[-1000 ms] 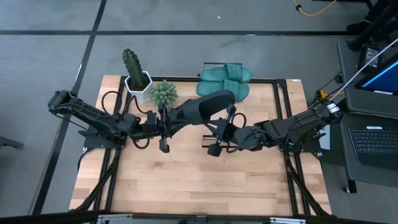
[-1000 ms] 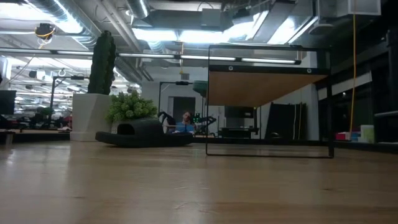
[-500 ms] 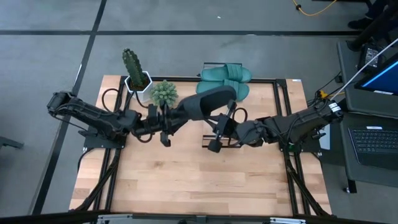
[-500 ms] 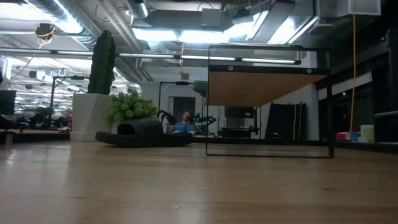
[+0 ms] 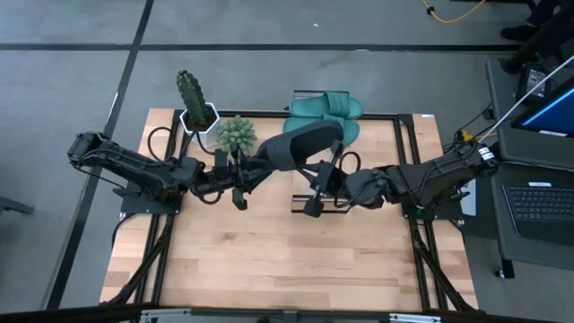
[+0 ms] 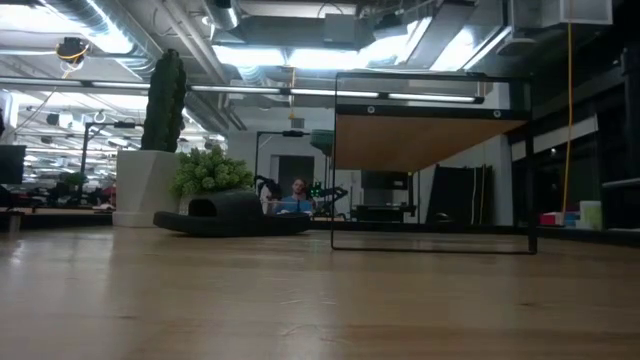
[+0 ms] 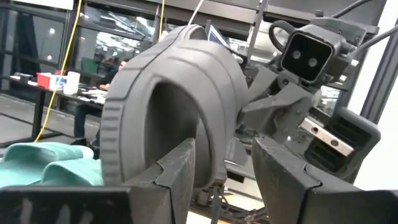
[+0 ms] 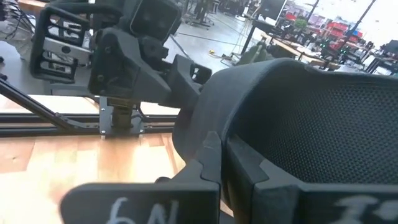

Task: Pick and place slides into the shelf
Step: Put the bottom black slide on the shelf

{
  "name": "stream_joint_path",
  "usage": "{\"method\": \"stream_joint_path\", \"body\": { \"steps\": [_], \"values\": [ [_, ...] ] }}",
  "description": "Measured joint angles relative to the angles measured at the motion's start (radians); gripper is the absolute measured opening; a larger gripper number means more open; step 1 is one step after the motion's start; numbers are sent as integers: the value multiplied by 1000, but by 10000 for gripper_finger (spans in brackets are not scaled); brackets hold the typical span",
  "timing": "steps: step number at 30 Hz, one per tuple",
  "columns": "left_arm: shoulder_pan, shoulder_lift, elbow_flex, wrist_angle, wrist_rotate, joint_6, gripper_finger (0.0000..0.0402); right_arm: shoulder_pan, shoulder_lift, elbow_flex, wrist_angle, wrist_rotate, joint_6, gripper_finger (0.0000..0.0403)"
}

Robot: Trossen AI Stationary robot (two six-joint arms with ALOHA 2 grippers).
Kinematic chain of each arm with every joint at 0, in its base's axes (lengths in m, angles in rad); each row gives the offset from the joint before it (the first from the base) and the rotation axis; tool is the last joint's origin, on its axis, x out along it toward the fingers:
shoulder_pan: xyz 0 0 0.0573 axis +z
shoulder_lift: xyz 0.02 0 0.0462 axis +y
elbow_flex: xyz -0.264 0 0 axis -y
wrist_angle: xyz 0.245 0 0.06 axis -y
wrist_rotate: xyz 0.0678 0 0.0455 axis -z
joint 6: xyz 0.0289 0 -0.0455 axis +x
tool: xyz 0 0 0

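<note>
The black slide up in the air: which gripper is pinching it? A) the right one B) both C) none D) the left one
A: the right gripper is shut on the black slide, while the left gripper stands open around its end.

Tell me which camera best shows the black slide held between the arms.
High view: the black slide shows whole, between both grippers. Left wrist view shows its strap close up; right wrist view its smooth strap and textured footbed. Low view shows a different black slide lying on the table.
</note>
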Motion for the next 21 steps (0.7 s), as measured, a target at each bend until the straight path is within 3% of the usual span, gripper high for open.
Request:
{"method": "stream_joint_path", "body": {
  "steps": [14,21],
  "values": [
    [40,0,0,15,5,10,151,2,-13,0,-38,-11,45,8],
    [79,0,0,16,83,-6,151,2,-8,0,-40,-17,48,8]
  ]
}}
